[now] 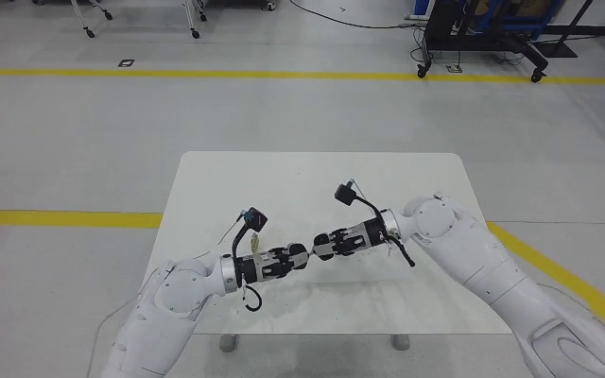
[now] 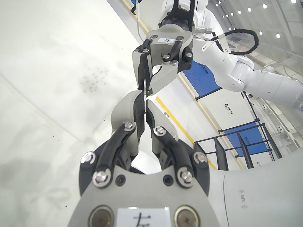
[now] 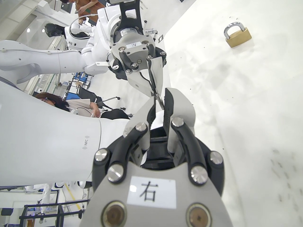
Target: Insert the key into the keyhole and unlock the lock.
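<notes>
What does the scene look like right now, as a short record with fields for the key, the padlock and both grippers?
Held item: small flat silver metal key, in the air above the white table
Left arm: left gripper shut on one end of the key
Right arm: right gripper closing on the other end, tip to tip with the left
Lock: brass padlock with silver shackle, lying flat on the table, apart from both grippers
Stage: key not yet in keyhole

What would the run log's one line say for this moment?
left gripper: shut on key | right gripper: at key, grip unclear | padlock: lying on table, apart
</notes>
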You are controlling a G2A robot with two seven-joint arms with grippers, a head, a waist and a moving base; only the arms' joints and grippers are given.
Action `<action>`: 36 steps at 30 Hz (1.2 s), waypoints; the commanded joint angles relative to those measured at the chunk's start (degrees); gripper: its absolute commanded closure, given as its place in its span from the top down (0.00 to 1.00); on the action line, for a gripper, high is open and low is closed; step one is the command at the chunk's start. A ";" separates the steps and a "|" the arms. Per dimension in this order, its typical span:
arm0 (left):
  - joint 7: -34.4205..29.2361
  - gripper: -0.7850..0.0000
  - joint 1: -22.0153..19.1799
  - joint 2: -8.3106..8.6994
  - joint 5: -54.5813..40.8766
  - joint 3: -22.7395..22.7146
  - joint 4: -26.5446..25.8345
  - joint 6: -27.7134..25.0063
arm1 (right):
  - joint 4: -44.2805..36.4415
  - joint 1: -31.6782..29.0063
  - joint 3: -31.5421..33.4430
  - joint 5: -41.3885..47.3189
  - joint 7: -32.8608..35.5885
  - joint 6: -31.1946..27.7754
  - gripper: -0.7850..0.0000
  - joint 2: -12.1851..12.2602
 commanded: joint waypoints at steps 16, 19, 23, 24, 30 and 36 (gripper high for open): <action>2.97 1.00 0.12 0.49 0.15 0.26 -0.21 0.30 | 1.06 2.03 -5.13 2.32 -4.12 -4.11 0.00 2.34; 2.97 1.00 0.12 0.49 0.15 0.26 -0.21 0.30 | 2.35 1.86 -4.70 2.85 -5.68 -5.68 0.00 3.27; 2.97 1.00 0.12 0.49 0.15 0.26 -0.21 0.30 | 2.67 1.11 -3.19 3.33 -7.56 -7.55 0.00 4.67; 2.97 1.00 0.12 0.49 0.15 0.26 -0.21 0.30 | 2.67 1.11 -3.19 3.33 -7.56 -7.55 0.00 4.67; 4.51 1.00 -0.16 0.60 3.80 -0.21 -2.45 0.01 | 2.67 1.11 -3.19 3.33 -7.56 -7.55 0.00 4.67; 8.04 1.00 2.00 2.04 15.09 -8.63 -9.55 0.15 | 2.67 1.11 -3.19 3.33 -7.56 -7.55 0.00 4.67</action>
